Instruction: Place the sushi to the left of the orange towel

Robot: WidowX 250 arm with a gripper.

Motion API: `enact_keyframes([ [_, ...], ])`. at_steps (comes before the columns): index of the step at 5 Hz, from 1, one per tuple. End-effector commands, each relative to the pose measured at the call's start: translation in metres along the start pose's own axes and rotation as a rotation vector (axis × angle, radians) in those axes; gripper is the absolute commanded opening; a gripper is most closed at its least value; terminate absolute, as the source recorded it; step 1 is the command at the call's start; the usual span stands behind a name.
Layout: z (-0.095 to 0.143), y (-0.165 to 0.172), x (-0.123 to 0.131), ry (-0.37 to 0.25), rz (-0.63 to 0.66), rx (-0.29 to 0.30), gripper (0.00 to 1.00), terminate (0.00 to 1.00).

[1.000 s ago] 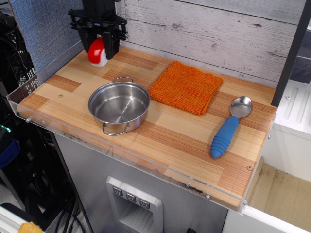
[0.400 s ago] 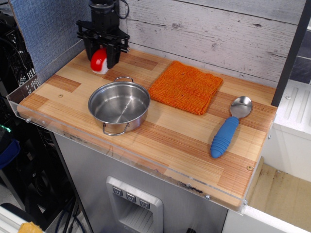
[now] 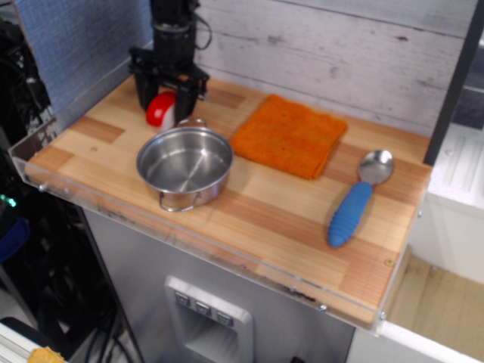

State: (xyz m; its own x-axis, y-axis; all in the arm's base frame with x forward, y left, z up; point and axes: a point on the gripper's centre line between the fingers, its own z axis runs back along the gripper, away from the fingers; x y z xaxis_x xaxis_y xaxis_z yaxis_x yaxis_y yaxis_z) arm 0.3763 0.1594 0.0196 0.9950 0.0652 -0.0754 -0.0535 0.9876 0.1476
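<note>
The sushi [image 3: 160,112], a small piece with a glossy red top and white base, sits between the black fingers of my gripper [image 3: 162,102] at the back left of the wooden board. It is low, at or just above the wood. The gripper is shut on the sushi, with one finger on each side. The orange towel [image 3: 290,134] lies flat to the right, near the back of the board. The sushi is to the left of the towel, with a strip of bare wood between them, and just behind the steel pot's far handle.
An empty steel pot [image 3: 185,165] stands front left, close below the gripper. A spoon with a blue handle [image 3: 355,200] lies at the right. A clear plastic rim [image 3: 45,136] edges the board. A plank wall [image 3: 340,53] rises behind it.
My gripper has moved down and slightly right with the sushi, from above the back left corner to the board surface just behind the pot.
</note>
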Motion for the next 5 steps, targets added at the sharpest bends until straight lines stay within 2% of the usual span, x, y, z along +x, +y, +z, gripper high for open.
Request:
enact_keyframes([
  [1, 0.058, 0.010, -0.005, -0.123, 0.015, -0.020, 1.00, 0.00],
  [2, 0.083, 0.008, -0.016, -0.160, 0.040, -0.032, 1.00, 0.00],
  [5, 0.102, -0.030, -0.029, -0.148, 0.023, -0.056, 1.00, 0.00],
])
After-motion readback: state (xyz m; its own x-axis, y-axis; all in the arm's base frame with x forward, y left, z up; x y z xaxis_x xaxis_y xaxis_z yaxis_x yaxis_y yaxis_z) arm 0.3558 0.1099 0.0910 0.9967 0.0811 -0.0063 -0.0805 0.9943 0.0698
